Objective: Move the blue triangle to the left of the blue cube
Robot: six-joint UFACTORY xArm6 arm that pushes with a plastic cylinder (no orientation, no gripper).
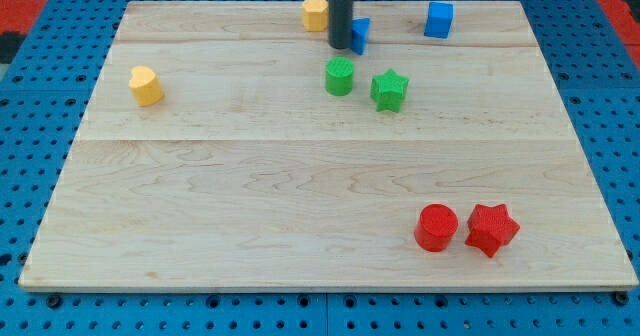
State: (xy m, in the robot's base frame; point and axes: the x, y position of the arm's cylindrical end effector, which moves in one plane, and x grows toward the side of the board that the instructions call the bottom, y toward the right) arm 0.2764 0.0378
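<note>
Between the blue triangle (361,35) and the blue cube (438,20) the desk (250,176) lies open. My tip (341,47) presses the triangle's left side; a yellow block (316,13) crowds just behind it. The green cylinder (339,77) and green star (389,90) stand near below.

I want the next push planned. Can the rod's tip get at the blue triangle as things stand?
Probably yes. My tip already sits against the blue triangle on its left side, nothing between them. The blue cube lies further to the view's right.
</note>
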